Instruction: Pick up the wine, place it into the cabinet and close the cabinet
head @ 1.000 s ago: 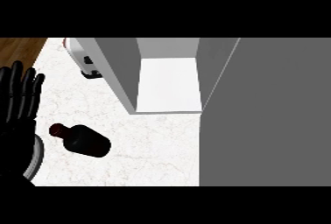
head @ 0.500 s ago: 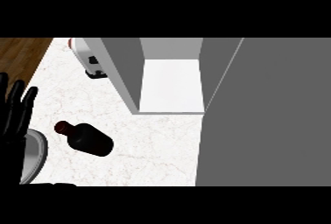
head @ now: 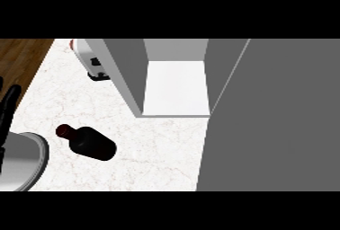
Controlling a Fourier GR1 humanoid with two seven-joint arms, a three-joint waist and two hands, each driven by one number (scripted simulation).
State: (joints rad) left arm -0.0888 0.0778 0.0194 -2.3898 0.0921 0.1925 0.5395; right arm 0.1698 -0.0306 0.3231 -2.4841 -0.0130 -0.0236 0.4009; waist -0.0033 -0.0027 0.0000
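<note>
The wine bottle (head: 87,143) is dark with a reddish cap. It lies on its side on the white marble counter (head: 153,148), with the cap pointing up and left. My left hand (head: 8,109) shows only as straight black fingers at the left edge, open and well left of the bottle. A round grey object (head: 21,162) sits below it. The cabinet (head: 175,87) stands open at the back, showing a bare white shelf. Its grey door (head: 275,121) is swung out and fills the right side. My right hand does not show.
A white appliance (head: 91,61) with black and red parts stands at the back left, beside the cabinet's left wall (head: 126,72). Brown wooden floor (head: 20,58) shows beyond the counter's left edge.
My left hand has slid down and left, so less of it shows at the edge. The bottle and the cabinet have stayed where they were.
</note>
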